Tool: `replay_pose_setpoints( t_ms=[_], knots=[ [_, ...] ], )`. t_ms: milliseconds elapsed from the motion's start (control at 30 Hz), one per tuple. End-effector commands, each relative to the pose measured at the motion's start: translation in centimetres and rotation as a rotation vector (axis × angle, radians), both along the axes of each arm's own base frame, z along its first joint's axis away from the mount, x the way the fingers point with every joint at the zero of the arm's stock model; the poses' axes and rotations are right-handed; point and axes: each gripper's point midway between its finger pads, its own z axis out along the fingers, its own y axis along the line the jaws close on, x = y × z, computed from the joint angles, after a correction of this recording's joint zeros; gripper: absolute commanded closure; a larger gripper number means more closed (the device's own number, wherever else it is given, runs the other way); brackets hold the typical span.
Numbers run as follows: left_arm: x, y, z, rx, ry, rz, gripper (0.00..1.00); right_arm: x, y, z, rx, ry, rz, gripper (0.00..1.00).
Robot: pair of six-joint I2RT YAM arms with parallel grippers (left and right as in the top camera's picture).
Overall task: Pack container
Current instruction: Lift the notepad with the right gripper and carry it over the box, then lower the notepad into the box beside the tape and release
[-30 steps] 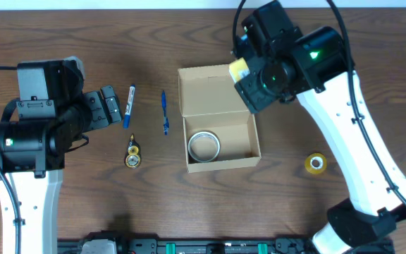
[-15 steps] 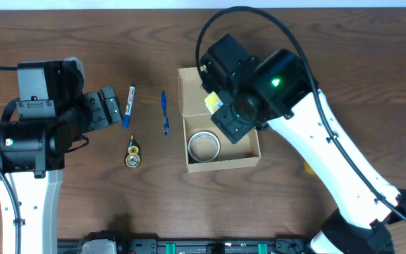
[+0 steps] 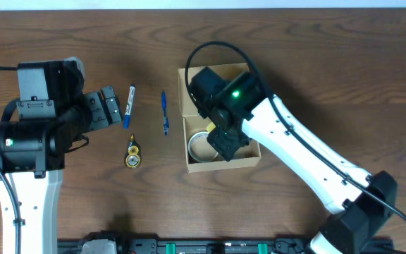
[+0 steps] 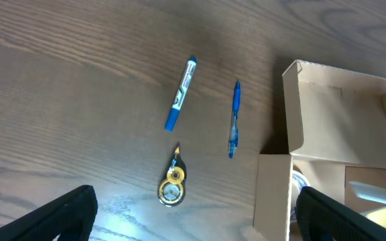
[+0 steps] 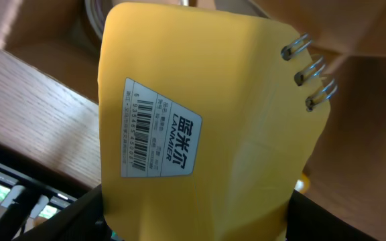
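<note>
Over the small tan cardboard box (image 3: 217, 165), which sits mid-table with its flap lid thrown back, we see the right gripper (image 3: 224, 137) pinching a small yellow wire-bound notebook (image 5: 206, 80). The left gripper (image 4: 194, 207) hangs well apart from the box, jaws spread wide and empty.

We judge the drop to be the risky part. A pale roll of tape (image 3: 201, 146) already lies inside, so the notebook could land propped on it and keep the lid from closing. The metal wire coils (image 5: 307, 67) could also snag a cardboard wall and drag the light box. Released too high, the notebook might tip over the rim.

On the cover, a white barcode sticker (image 5: 163, 137) reads "LANMIER" beside three Chinese characters. We cannot read the digits and small print beneath the bars with confidence.
</note>
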Motion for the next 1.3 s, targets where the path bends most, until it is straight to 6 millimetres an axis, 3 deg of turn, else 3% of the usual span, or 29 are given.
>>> replay_pose_setpoints(
  t_ms=[0,267,633,1000,1267],
  knots=[
    [0.2,0.2,0.4,0.007,-0.011,-0.004,0.05,-1.1,0.7,-1.1,0.029,0.051,0.014,0.30],
    [0.1,0.2,0.4,0.007,-0.009,-0.004,0.05,-1.0,0.8,-2.9,0.038,0.058,0.009,0.30],
    [0.2,0.2,0.4,0.007,-0.012,-0.004,0.05,-0.9,-2.1,-7.4,0.005,0.109,-0.065,0.30],
    [0.2,0.1,0.4,0.006,-0.011,-0.004,0.05,1.1,-3.4,-7.7,0.030,0.082,-0.134,0.29],
    [0.2,0.0,0.4,0.000,-0.011,-0.008,0.04,1.7,-3.2,-7.6,0.045,0.065,-0.140,0.29]
  ],
)
